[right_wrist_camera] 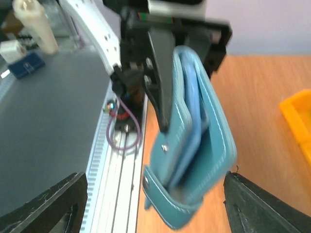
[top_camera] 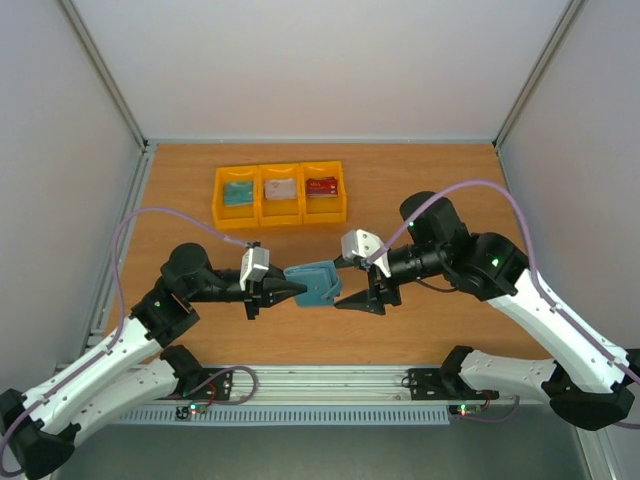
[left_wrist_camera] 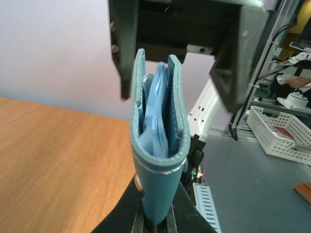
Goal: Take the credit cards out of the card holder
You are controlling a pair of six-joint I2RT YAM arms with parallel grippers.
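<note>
While L gripper (top_camera: 295, 291) clamps the card holder (top_camera: 315, 284) from 9 o'clock, R gripper (top_camera: 350, 284) gapes at 3. We'd go in square, nipping plastic, not flap.

Bright, even light; wrist cams blurry.

Wooden table (top_camera: 180, 200), pale walls (top_camera: 300, 60)

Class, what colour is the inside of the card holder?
Pale blue inside the card holder, against its teal outside; clearest in the left wrist view.
</note>
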